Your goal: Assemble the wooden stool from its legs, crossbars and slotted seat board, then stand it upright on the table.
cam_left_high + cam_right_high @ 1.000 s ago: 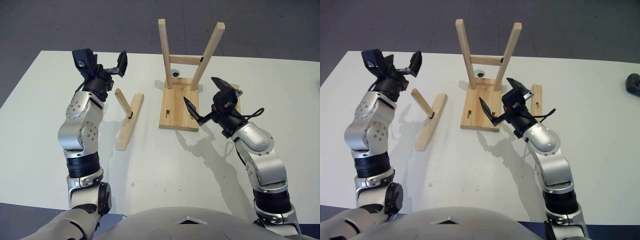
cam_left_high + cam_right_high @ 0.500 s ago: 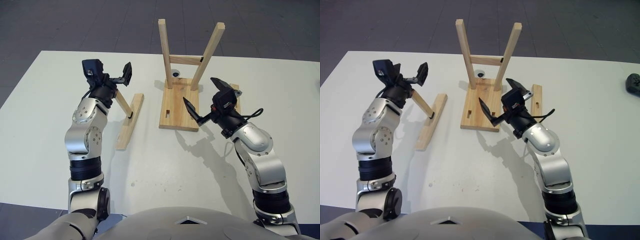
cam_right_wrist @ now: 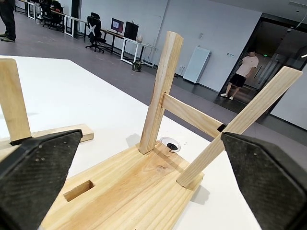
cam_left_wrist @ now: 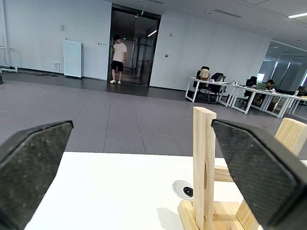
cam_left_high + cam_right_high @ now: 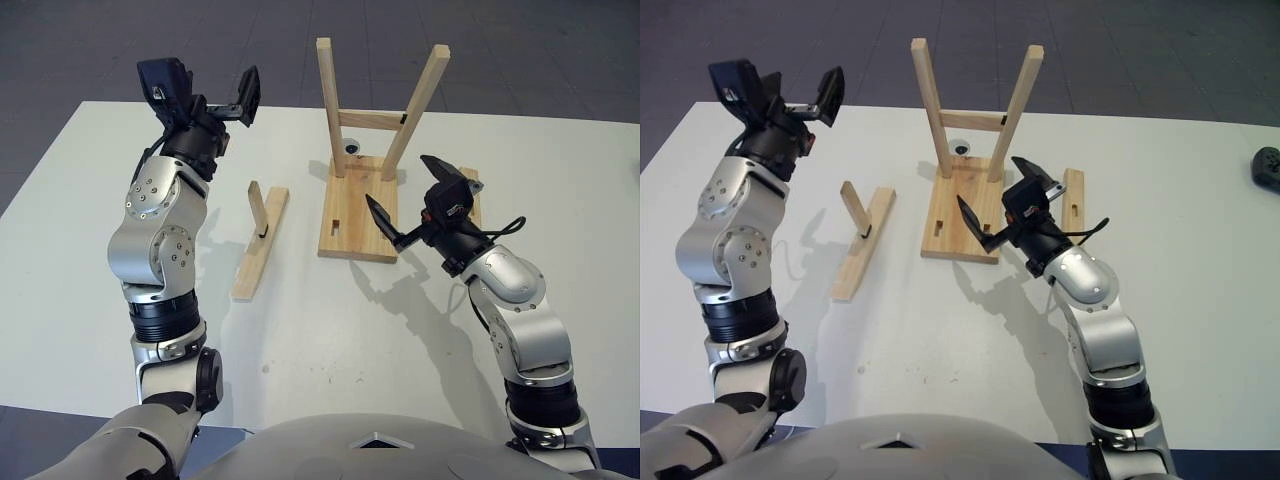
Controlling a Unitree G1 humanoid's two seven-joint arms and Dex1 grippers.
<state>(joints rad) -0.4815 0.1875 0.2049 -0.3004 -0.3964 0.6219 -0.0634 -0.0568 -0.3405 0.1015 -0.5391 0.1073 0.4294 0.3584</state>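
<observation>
Your board (image 5: 350,240) lies upside down at centre, probably so the loose leg (image 5: 258,250) beside it drops into a slot; left pincer (image 5: 205,95) and right pincer (image 5: 398,180) stand open, empty.

Head stereo pair: high mount, facing forward and down over both arms; desk (image 5: 300,330) at mid range; eyes offset sideways, same scene.
Left wrist camera: raised over desk's far left, near level, sighting between own jaws at stool (image 4: 204,163) and room beyond.
Right wrist camera: low, close, sighting between own jaws across seat board (image 3: 124,191), up legs (image 3: 160,91).
Stool common to all views.
</observation>
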